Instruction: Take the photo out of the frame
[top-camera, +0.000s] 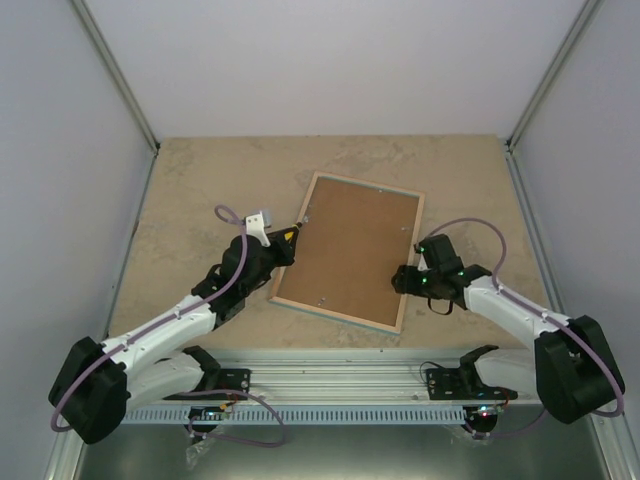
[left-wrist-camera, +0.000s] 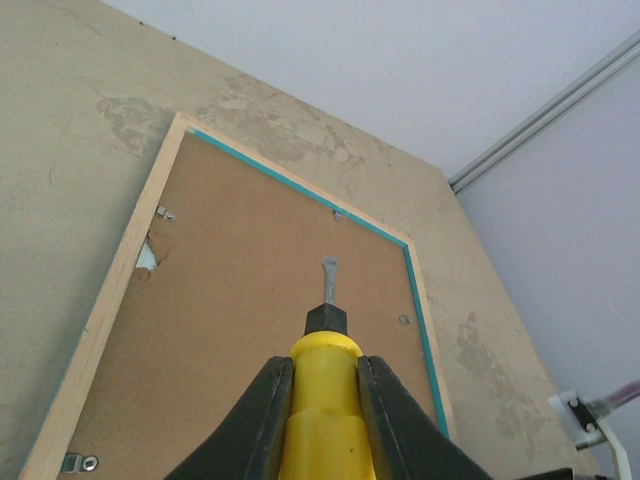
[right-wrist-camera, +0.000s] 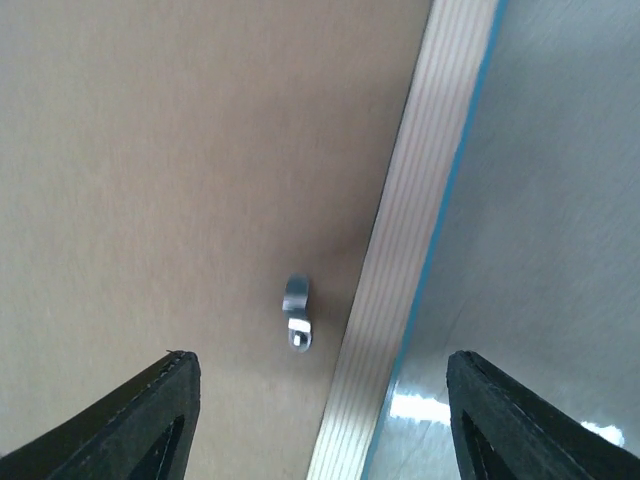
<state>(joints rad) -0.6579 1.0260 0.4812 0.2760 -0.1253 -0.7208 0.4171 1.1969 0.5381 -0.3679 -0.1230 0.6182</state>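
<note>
Table (top-camera: 200, 190): frame (top-camera: 370, 184) lies face down, centre of top view, skewed. Brown backing board (top-camera: 350, 250) fills it. Photo unseen, presumably beneath board.
Frame looks stiff, light. Photo likely thin, floppy, crease-prone: take by edge once board is out.
Left gripper (top-camera: 285, 245) clenched on yellow screwdriver (left-wrist-camera: 324, 410).
Right gripper (right-wrist-camera: 320, 370) released, fingers wide apart.
Only right wrist view shows metal clip (right-wrist-camera: 297, 315) close up, beside rim; only top view gives whole outline.

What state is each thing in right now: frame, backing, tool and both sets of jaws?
frame: face down, flat on the table
backing board: seated in the frame, not lifted
screwdriver: held in left jaws, tip towards the backing board
left gripper: jaws shut on the screwdriver
right gripper: jaws open, empty, above the frame's edge
photo: not visible
</note>
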